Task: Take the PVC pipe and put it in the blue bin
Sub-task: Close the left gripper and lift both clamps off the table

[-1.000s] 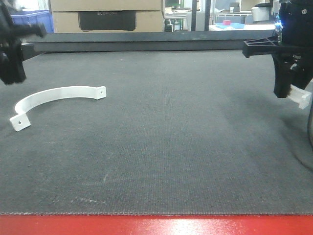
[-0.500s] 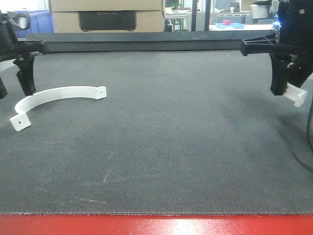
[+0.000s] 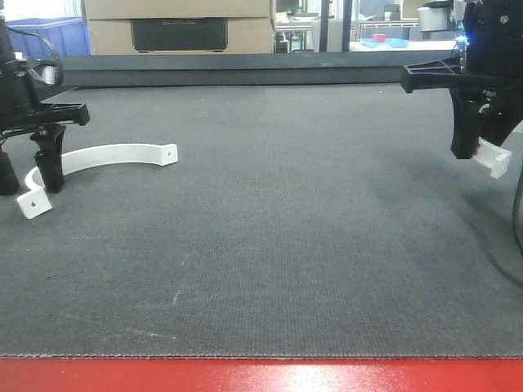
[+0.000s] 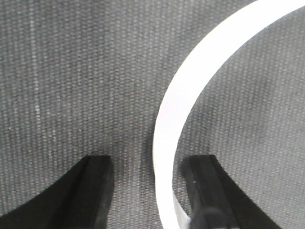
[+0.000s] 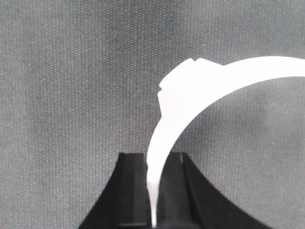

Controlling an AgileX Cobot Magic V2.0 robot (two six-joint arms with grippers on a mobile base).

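Lower now, the left gripper (image 3: 29,175) straddles the curved white pipe strip (image 3: 106,154), jaws open, seemingly ready to close; the right gripper (image 3: 478,145) clamps a second strip (image 3: 493,158).

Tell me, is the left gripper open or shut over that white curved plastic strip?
Open: the left gripper straddles the white curved plastic strip, fingers apart.
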